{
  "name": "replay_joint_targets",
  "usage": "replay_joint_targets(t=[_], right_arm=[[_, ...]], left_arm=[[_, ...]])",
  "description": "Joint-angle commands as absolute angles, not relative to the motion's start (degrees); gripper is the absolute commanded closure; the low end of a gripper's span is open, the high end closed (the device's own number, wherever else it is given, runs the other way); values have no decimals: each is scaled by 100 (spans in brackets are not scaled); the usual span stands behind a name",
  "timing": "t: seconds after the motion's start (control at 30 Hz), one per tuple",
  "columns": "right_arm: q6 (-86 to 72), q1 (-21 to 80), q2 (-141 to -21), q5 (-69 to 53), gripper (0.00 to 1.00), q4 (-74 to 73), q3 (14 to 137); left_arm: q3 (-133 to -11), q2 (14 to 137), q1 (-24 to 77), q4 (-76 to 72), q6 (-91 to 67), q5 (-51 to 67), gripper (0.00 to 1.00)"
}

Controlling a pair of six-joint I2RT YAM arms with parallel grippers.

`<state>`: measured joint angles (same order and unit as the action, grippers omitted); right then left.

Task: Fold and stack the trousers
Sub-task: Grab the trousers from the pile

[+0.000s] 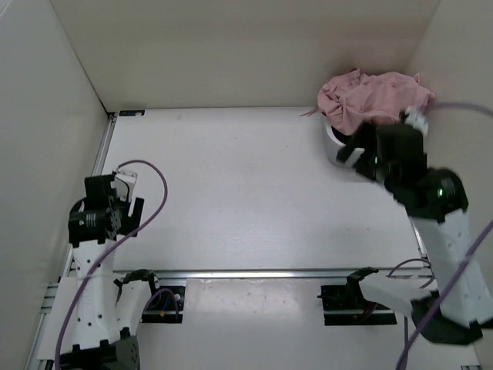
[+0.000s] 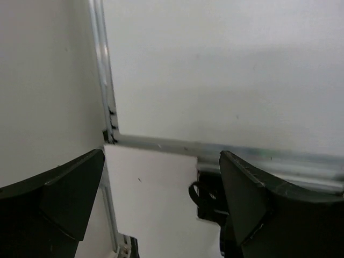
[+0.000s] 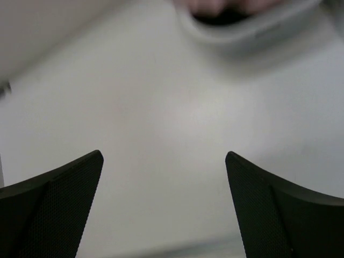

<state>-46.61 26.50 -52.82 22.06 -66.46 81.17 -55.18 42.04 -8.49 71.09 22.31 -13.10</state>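
While both arms stood over the white table (image 1: pixel 246 193), the trousers (image 1: pixel 375 96) lay unfolded in a crumpled dusty-pink heap at about 1 o'clock in the overhead view, pushed into the far corner where the back wall (image 1: pixel 231 46) met the side wall. Their thin fabric was bunched into soft creases and ridges, with no leg or waistband that could be told apart. The heap sat on top of a white basket (image 1: pixel 336 142), spread wider than it and hid most of its rim; only the basket's 7 o'clock side showed beneath the cloth. The right gripper (image 3: pixel 164 154) hung just beside the basket at its 5 o'clock side, its two dark fingers (image 3: pixel 59 204) spread well apart with bare table between them and nothing held. In that wrist view the basket's rim (image 3: pixel 252 29) curved across 12 o'clock, blurred, with a smear of pink cloth above it. I could not tell whether the gripper touched the basket. The left gripper (image 2: pixel 162 152) was far from the trousers, at about 8 o'clock on the table near the side wall, its fingers likewise parted and empty. Between them its camera saw an aluminium rail (image 2: pixel 215 150) and the table's near corner. A purple cable (image 1: pixel 158 189) looped from the left arm across the table's 8 o'clock area.
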Motion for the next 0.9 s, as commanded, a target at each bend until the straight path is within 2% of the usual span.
replay_joint_targets(t=[0.0, 0.03, 0.07, 0.1, 0.17, 0.2, 0.27, 0.4, 0.5, 0.6, 0.63, 0.67, 0.8, 0.87], right_arm=[[-2386, 2270, -7298, 3954, 1, -6197, 10628], [-1703, 2059, -8391, 3955, 1, -6127, 11261], [-1531, 1569, -8924, 3624, 1, -6074, 12494], [-1442, 1303, -9956, 3290, 1, -6073, 13090], [-1441, 828, -10833, 2561, 1, -5890, 14006], [-1528, 469, -11437, 2305, 1, -5506, 14227], [-1913, 47, -11828, 2013, 1, -4969, 13985], [-2215, -307, -12863, 1549, 1, -3737, 13447], [-2215, -308, -13655, 1214, 1, -3980, 14245], [-2215, -308, -13396, 1072, 44, -3947, 13749], [-2215, -308, -13194, 1072, 85, -3668, 13476], [-2215, -308, -12749, 1177, 99, -3569, 13230], [-1936, -1, -11613, 1458, 100, -3350, 12806], [-1654, 525, -10962, 1748, 100, -3138, 12806]], left_arm=[[-6581, 5043, -835, 6400, 2329, -1037, 0], [-6783, 5297, -835, 6329, 2329, -959, 0], [-7185, 5813, -835, 6250, 2329, -958, 0], [-7390, 6071, -835, 6197, 2233, -958, 0], [-7776, 6580, -835, 6144, 2032, -958, 0], [-8135, 7044, -835, 6144, 1978, -958, 0], [-8357, 7399, -835, 6144, 1846, -958, 0], [-8429, 8093, -835, 6144, 1846, -1028, 0], [-8368, 8305, -835, 6196, 1846, -1282, 0], [-8306, 8376, -835, 6196, 1846, -1397, 0], [-8306, 8376, -835, 6196, 1846, -1397, 0], [-8253, 8376, -835, 6196, 1846, -1397, 0], [-8200, 8271, -835, 6196, 1846, -1397, 0], [-8069, 8017, -835, 6135, 1846, -1328, 0]])
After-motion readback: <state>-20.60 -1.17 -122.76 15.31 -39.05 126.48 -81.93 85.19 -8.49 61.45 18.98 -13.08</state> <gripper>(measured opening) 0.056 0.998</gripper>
